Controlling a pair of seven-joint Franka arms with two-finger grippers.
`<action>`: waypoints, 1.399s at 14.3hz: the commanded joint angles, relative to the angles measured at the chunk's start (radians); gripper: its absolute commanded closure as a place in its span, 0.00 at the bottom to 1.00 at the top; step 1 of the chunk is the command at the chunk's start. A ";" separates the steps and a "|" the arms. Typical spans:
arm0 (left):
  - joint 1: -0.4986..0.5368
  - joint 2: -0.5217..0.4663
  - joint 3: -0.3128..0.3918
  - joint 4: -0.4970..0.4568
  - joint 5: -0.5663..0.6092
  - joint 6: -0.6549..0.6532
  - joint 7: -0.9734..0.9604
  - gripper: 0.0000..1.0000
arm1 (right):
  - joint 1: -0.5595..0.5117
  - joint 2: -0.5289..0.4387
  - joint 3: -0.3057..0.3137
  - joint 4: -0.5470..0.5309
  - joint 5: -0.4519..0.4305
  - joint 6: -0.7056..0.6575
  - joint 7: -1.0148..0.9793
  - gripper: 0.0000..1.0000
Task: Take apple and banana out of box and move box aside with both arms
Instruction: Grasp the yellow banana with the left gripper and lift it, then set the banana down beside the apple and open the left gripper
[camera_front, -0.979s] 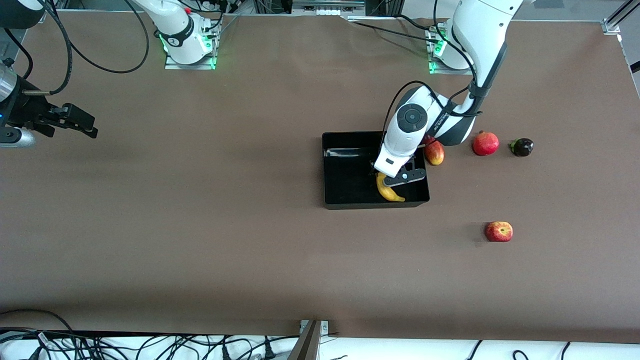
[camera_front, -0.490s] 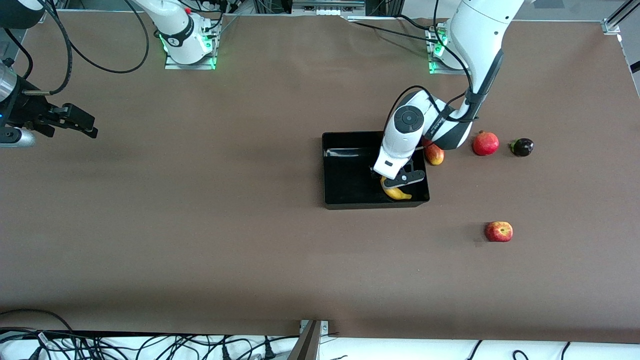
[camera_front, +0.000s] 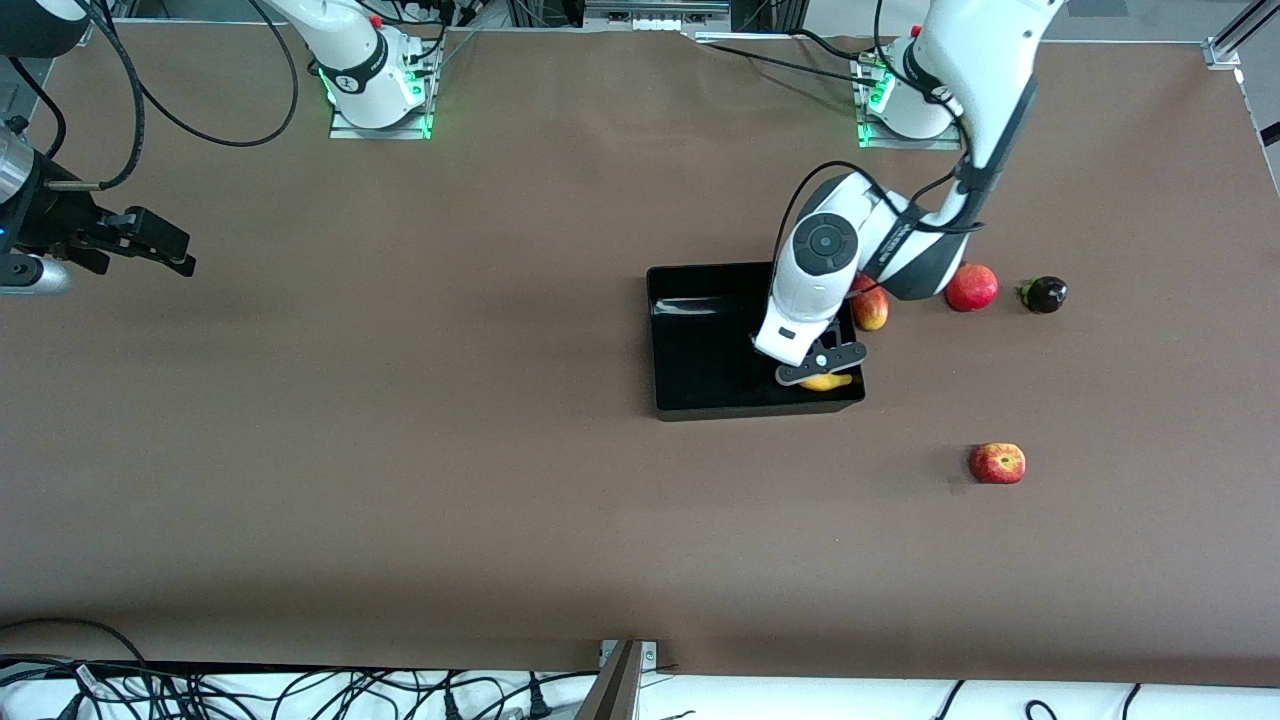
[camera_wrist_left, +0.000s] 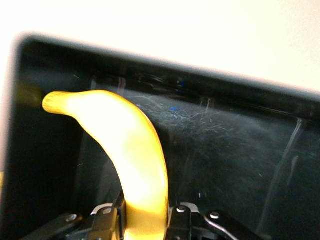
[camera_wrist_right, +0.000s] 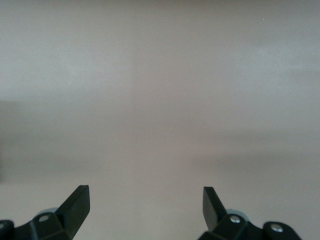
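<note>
Presently the left gripper (camera_front: 822, 368) is seen low inside the black tray (camera_front: 700, 345), at the corner nearest the front camera and toward the left arm's end of the table, its fingers clamped on the banana (camera_front: 828, 381). In the left wrist view the banana (camera_wrist_left: 127, 152) is seen pinched between the two fingers (camera_wrist_left: 107, 220), its tip reaching toward a tray wall (camera_wrist_left: 165, 75).

Just beside the tray, toward the left arm's end, a mango-like fruit (camera_front: 870, 306) is partly covered by the left arm's wrist; a pomegranate (camera_front: 972, 287) lies farther along and is touched in the picture by the arm's elbow — actual contact cannot be told. A small dark fruit (camera_front: 1044, 294) lies past it. The apple (camera_front: 997, 463) rests on the bare table, well apart from the tray and nearer to the front camera than the other fruits.

The right gripper (camera_front: 150, 243) waits in the air over the right arm's end of the table, its fingers (camera_wrist_right: 75, 205) spread wide with nothing between them.

Compared with half a second ago, the left gripper has been shifted toward the left arm's end of the tray, and less of the banana is shown under it — only a short yellow piece. The tray itself has been nudged slightly the same way. The apple, the other fruits and the right gripper are unchanged.
</note>
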 joint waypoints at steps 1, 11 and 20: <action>0.087 -0.063 -0.035 0.110 -0.111 -0.223 0.189 1.00 | -0.002 0.002 0.003 0.011 -0.007 -0.003 0.000 0.00; 0.576 0.053 -0.018 0.406 -0.006 -0.400 1.094 1.00 | -0.003 0.002 0.003 0.011 -0.007 -0.003 0.000 0.00; 0.660 0.313 0.036 0.411 0.002 0.073 1.315 1.00 | -0.003 0.002 0.003 0.011 -0.007 -0.003 0.000 0.00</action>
